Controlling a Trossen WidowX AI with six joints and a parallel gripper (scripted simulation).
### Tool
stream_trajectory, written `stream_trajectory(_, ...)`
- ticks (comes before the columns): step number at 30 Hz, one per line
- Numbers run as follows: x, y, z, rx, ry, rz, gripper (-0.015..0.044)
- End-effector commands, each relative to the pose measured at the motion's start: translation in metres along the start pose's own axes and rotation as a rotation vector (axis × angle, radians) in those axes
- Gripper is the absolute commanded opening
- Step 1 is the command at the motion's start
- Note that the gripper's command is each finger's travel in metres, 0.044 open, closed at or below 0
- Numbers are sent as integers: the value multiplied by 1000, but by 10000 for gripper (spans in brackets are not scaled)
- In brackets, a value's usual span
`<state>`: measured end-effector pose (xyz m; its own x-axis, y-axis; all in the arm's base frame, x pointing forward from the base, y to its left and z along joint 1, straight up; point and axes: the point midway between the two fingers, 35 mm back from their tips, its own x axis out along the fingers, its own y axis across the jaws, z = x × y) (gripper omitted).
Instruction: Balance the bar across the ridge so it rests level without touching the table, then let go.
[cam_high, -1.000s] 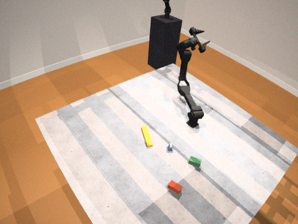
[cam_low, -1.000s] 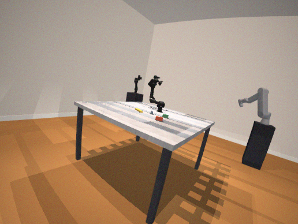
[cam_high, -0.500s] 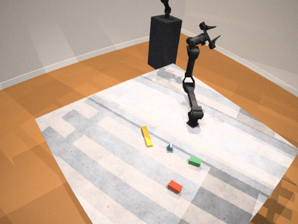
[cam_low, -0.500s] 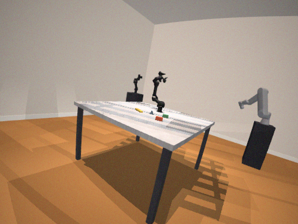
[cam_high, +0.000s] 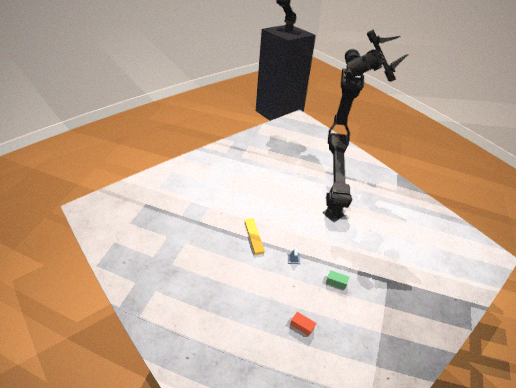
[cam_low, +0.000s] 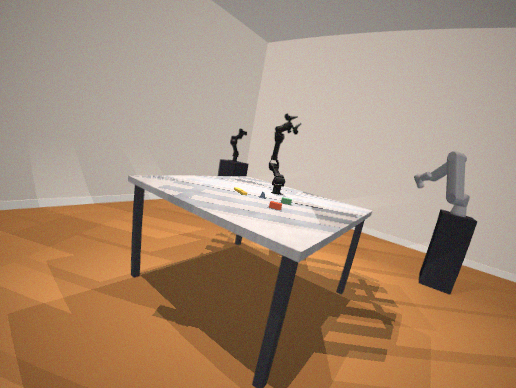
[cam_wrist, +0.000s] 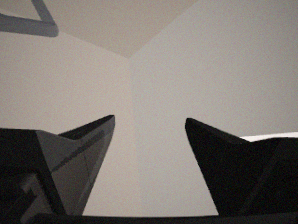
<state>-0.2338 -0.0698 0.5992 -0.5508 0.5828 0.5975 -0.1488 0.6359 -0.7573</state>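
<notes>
A yellow bar lies flat on the table, apart from the ridge. The small blue-grey ridge stands on the table between the bar and a green block, with nothing on it. My gripper is open and empty, raised high above the table on the upright arm, far from the bar and the ridge. The wrist view shows only walls and ceiling between and beyond the fingertips, so neither bar nor ridge shows there.
A green block lies near the ridge. A red block lies farther from the arm's base. A dark pedestal with another black arm stands beyond the table. A grey arm on another pedestal stands off to the right in the exterior view.
</notes>
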Motion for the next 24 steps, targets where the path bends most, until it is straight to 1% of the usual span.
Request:
stream_trajectory(1, 13, 5, -49, 27, 118, -7, 315)
stream_trajectory(6, 23, 12, -107, 88, 259, -22, 315)
stream_trajectory(11, 24, 21, -162, 122, 401, -30, 315)
stream_trajectory(17, 11, 36, -228, 104, 594, -25, 315)
stream_trajectory(21, 2, 44, -258, 97, 686, -16, 315)
stream_trajectory(24, -10, 52, -290, 103, 783, 2, 315)
